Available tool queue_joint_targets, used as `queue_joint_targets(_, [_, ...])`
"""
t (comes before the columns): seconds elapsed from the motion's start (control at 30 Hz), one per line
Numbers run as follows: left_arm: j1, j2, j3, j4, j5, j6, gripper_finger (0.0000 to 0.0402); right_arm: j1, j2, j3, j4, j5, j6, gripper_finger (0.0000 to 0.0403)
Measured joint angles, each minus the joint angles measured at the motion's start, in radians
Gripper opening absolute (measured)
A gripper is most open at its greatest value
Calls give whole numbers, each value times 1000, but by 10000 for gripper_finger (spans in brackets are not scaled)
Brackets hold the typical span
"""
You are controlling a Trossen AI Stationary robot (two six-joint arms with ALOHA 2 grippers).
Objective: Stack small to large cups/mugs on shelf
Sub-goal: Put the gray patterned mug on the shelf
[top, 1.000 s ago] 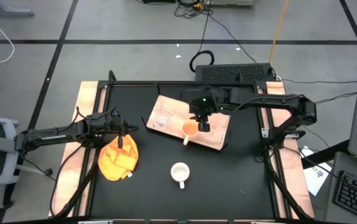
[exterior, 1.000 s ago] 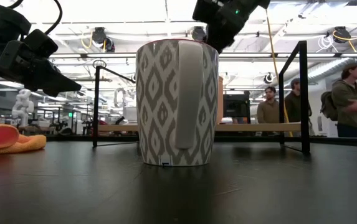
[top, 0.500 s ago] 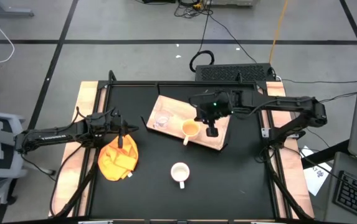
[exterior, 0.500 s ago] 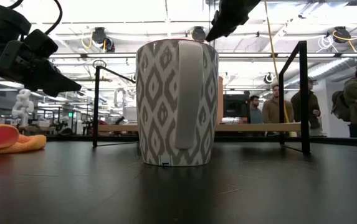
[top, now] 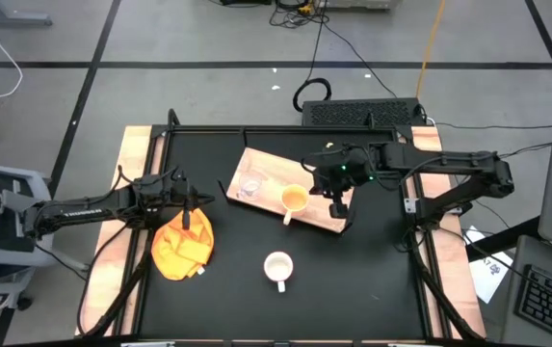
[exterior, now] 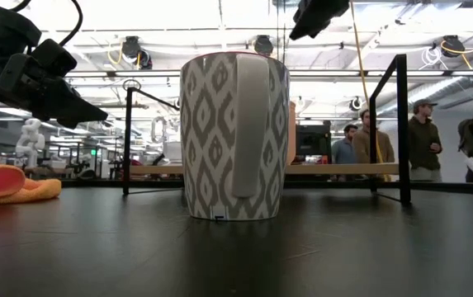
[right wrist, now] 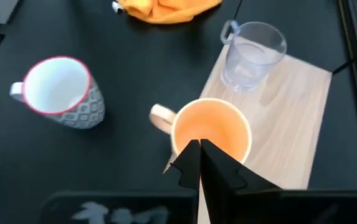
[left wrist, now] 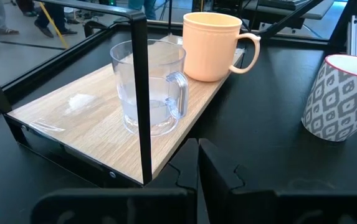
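Near edge of desk [top: 353,280]: white patterned mug [top: 277,267], upright, handle toward the front, alone, well apart from the shelf [top: 268,173]. Ceramic by look, prob. heaviest of the three; stiff, glazed, slippery. Best taken by rim wall or handle.

Left, orange cloth [top: 182,244] w/ left pincer [top: 189,214] just above it, fingers together, empty, idle.

Mid: wood shelf carries yellow-orange mug [top: 294,200], handle toward front edge, & clear glass cup [top: 250,182] beside it, not touching. Glass is light, fragile, slick; grip gently at rim.

Right pincer [top: 338,206] hangs over the shelf's right part, just beside orange mug, fingers shut, holding nothing.
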Motion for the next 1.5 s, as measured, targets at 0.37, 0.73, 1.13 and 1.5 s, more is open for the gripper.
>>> queue_joint_targets(0.37, [0,0,0,0,0,-7,17,94,-153,-20,-69,79,84,0])
queue_joint_targets(0.73, [0,0,0,0,-1,-4,17,145,-499,-356,92,87,204,0])
queue_joint_targets(1.13, [0,0,0,0,-1,-3,17,232,-784,-668,286,82,275,0])
queue_joint_targets(1.5, [0,0,0,0,-1,-1,17,352,-831,-795,463,50,232,0])
